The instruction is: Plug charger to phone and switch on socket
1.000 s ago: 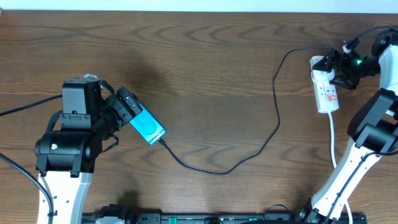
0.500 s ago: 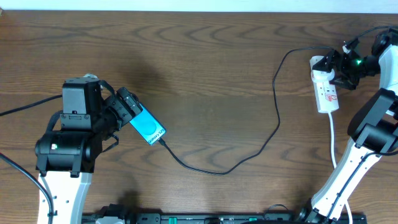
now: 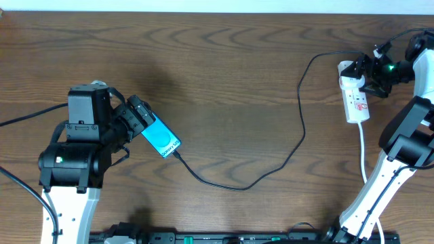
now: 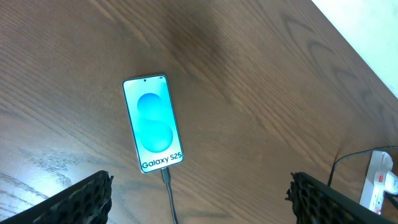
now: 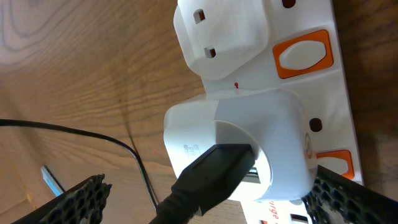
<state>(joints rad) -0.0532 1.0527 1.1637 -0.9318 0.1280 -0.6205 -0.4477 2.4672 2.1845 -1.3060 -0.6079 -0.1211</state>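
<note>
The phone (image 3: 161,140) lies flat on the wooden table with its cyan screen lit; in the left wrist view (image 4: 153,124) its white band reads "Galaxy S25". The charger cable (image 3: 298,135) has its black connector (image 4: 166,179) seated in the phone's bottom end and runs in a loop to the socket (image 3: 356,98). My left gripper (image 4: 199,190) is open and empty, hovering over the phone's end (image 3: 140,116). My right gripper (image 5: 208,183) is open over the socket (image 5: 311,81), its jaws either side of a white adapter (image 5: 230,134) holding a black plug (image 5: 208,177).
An empty white outlet (image 5: 221,34) sits in the strip beside an orange-red switch (image 5: 303,55). The strip's white cord (image 3: 363,146) runs toward the front by the right arm's base. The socket also shows far right in the left wrist view (image 4: 379,186).
</note>
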